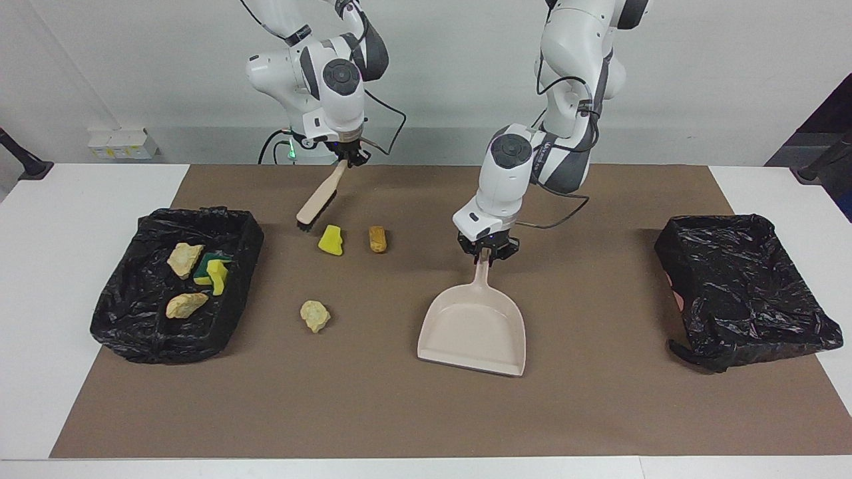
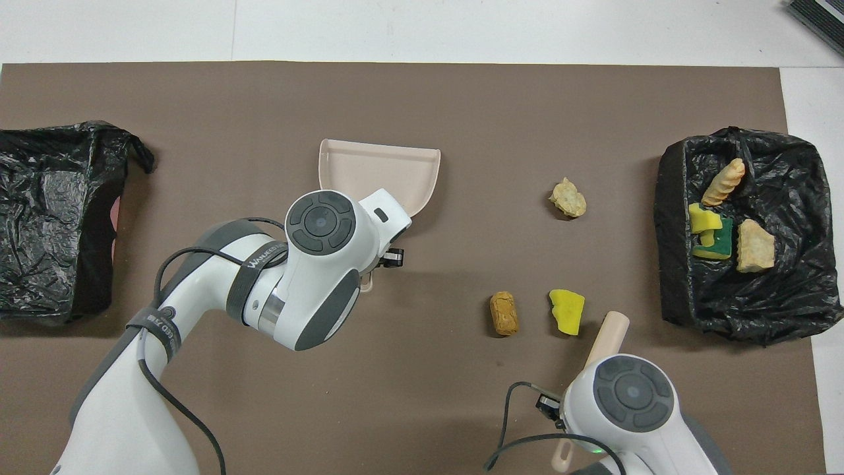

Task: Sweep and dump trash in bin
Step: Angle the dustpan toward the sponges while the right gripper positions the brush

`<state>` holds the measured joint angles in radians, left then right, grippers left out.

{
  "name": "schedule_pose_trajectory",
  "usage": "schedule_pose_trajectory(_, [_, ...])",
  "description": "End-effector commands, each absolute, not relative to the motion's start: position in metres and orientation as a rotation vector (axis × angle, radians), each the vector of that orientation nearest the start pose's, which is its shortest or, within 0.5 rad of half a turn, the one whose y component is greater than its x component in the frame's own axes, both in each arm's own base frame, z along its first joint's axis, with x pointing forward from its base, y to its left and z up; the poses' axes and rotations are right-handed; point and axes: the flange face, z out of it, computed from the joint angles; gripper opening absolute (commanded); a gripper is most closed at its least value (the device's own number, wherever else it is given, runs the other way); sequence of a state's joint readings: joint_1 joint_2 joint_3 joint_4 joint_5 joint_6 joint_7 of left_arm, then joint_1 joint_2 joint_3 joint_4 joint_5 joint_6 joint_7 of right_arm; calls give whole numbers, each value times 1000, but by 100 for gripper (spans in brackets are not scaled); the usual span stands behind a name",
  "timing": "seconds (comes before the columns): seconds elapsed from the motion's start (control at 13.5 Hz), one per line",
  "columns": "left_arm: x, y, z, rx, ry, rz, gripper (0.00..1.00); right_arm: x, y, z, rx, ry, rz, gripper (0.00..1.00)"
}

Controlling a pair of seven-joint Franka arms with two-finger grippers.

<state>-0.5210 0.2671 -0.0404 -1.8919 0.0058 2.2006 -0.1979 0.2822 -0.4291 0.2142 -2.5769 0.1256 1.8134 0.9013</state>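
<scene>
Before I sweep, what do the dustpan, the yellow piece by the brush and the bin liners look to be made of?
Dustpan: smooth matte beige, probably rigid plastic, one moulded shape.
Yellow piece: flat-cut wedge, dull surface, likely sponge foam.
Bin liners: thin black plastic film, glossy and crinkled.
Brush: beige handle like the dustpan's, dark bristles; material unclear.

Both arms (image 1: 566, 40) white with dark grey joint caps, black cables looped alongside, black grippers, green base light.
</scene>
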Motion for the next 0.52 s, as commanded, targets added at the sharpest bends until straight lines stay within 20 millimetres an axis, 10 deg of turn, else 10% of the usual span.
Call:
schedule_pose_trajectory(0.0, [530,-295,401,-3012,872,-74,0,313,180,377,-3143,746,414,0])
schedule_pose_trajectory(0.44, [514,-244,436,-2694,1580,134,0,373,207,387,-3072,593,341,0])
